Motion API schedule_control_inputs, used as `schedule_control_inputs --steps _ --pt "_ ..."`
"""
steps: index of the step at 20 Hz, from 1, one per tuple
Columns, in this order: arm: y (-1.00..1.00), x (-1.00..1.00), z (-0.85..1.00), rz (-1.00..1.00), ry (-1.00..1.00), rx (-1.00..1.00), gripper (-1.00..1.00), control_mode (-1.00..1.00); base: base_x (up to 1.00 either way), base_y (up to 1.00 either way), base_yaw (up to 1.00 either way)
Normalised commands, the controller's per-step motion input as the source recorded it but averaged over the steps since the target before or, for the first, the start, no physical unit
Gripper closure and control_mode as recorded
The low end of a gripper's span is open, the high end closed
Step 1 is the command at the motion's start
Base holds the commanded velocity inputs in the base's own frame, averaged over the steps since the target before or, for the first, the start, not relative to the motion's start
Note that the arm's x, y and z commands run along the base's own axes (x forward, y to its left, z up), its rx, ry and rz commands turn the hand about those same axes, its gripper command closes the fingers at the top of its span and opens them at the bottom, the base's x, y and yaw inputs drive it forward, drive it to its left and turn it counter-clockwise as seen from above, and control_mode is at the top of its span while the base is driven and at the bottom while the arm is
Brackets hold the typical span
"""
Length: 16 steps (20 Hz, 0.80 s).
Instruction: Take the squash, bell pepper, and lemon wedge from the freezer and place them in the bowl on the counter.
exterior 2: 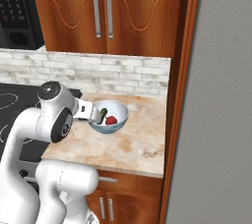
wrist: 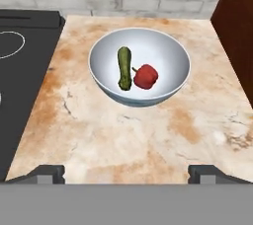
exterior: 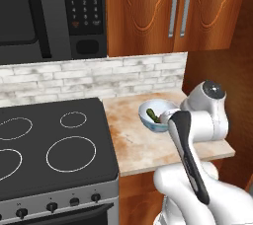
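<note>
Jaws spread wide and empty, the gripper [wrist: 126, 175] hangs at six o'clock of the bowl [wrist: 106, 46] on the worktop [wrist: 148, 140], squash [wrist: 124, 68] and bell pepper [wrist: 146, 76] inside. The lemon wedge remains outstanding; a careless swing away could clip the bowl's rim.

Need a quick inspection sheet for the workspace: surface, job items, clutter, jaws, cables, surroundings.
Surface: counter, beige mottled stone, bare around the bowl.
Job's things: bowl upright on the counter; squash and pepper lie inside it, side by side. Lemon wedge: nothing seen. Freezer: not seen.
Clutter: nothing seen.
Grippers: gripper jaws wide open, empty, on the near side of the bowl, above the counter.
Cables: nothing seen.
Surroundings: stovetop left of the counter, microwave above it, brick backsplash, wooden cabinets overhead.
</note>
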Motion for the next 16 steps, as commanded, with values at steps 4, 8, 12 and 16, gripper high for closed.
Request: schedule_control_inputs --steps 4,8,12,16 --pt "-0.05 -0.65 0.63 0.00 0.00 0.03 -1.00 -1.00 0.00 0.00 0.00" --pt "-0.02 -0.74 0.44 0.00 0.00 0.01 -1.00 -1.00 0.00 0.00 0.00" --pt "0.00 -0.78 0.44 0.00 0.00 0.00 -1.00 -1.00 0.00 0.00 0.00" --pt "0.00 -0.47 0.44 0.00 0.01 0.00 -1.00 -1.00 0.00 0.00 0.00"
